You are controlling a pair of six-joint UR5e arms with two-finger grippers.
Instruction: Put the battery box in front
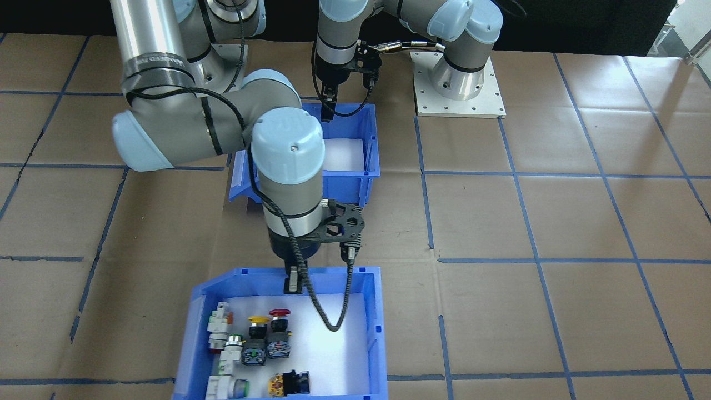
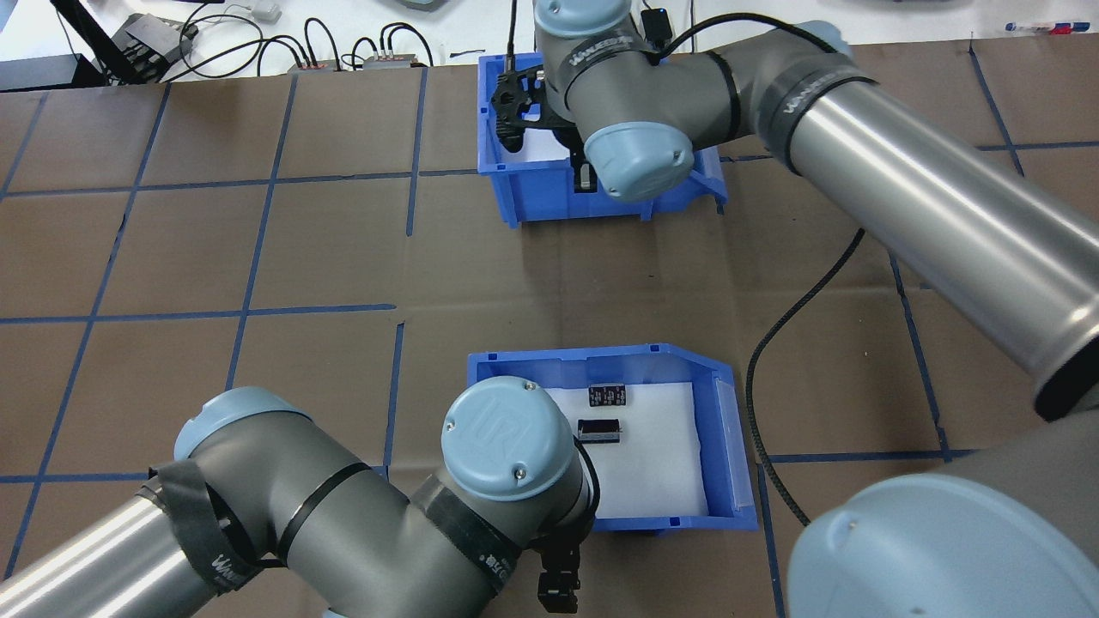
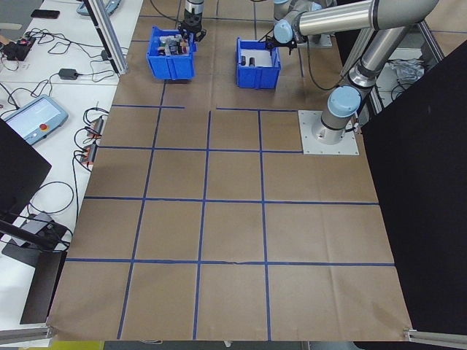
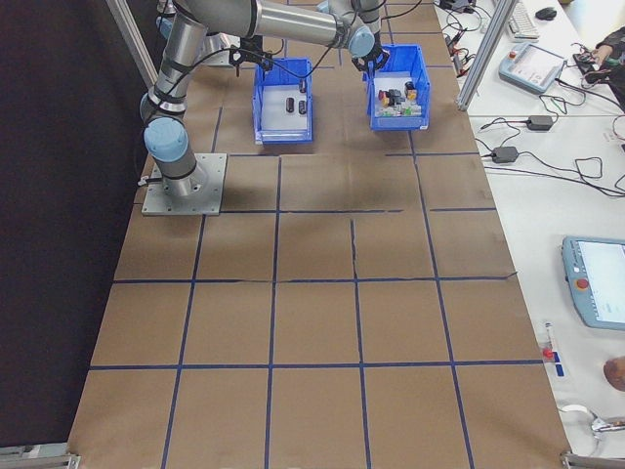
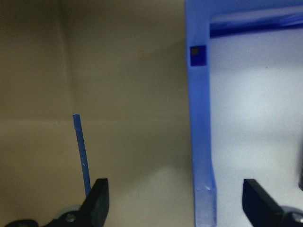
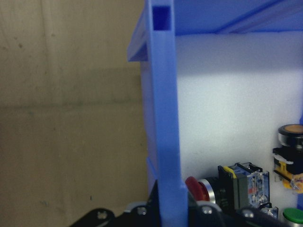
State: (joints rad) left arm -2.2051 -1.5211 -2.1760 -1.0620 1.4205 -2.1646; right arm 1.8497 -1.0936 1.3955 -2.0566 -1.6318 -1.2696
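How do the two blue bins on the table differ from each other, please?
The battery box holds two black rectangular blocks; the switch bin holds red, yellow and white push-button switches. The right gripper is shut on the switch bin's wall; the left gripper is open astride the battery box's wall. Both have white liners.
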